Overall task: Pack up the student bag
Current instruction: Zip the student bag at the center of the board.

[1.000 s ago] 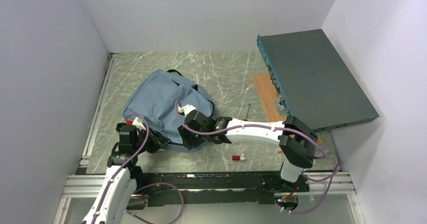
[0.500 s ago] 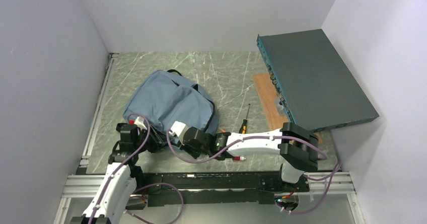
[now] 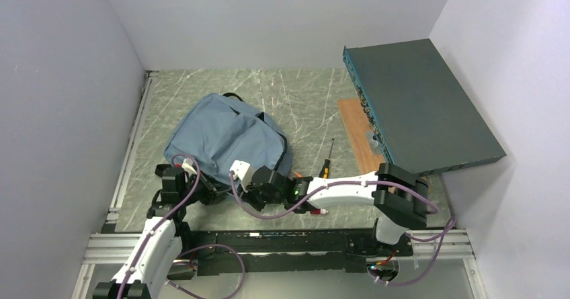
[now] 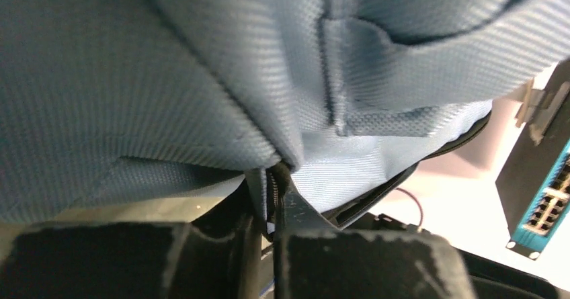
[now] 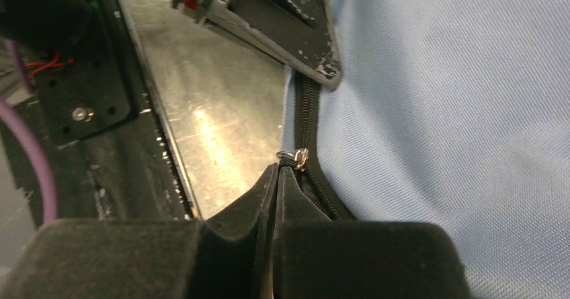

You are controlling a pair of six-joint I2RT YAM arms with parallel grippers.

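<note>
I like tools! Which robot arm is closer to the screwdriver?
Right. The right fingers are closed at the zipper of the student bag, left of the screwdriver. The left fingers pinch the bag's edge farther left.

Student bag (image 3: pixel 225 134) corner beneath right arm (image 3: pixel 343 183)

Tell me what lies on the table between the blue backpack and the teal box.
In the top view, a screwdriver lies between the backpack and the box, beside a wooden board reaching under the box.
</note>
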